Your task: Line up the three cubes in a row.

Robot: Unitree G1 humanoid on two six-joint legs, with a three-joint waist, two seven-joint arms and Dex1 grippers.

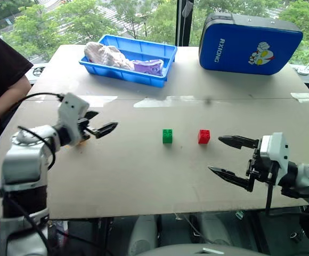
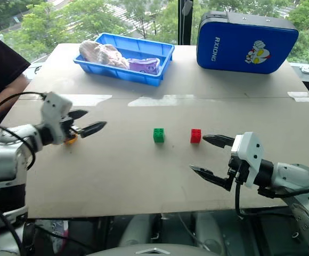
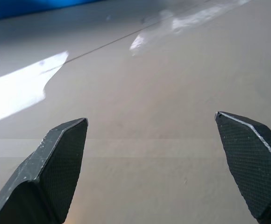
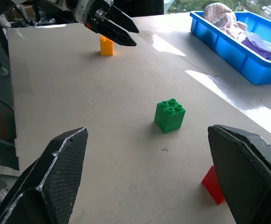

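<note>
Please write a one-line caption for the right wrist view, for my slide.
Between the open right gripper: green brick in the middle, red brick near, yellow brick far beside the left gripper.

I note a matt, smooth board table (image 1: 144, 176) with faint glare. The green brick (image 4: 169, 115) and blue tray (image 1: 160, 58) look like glossy plastic. My left gripper's finger pads (image 3: 60, 163) are finely textured black.
</note>
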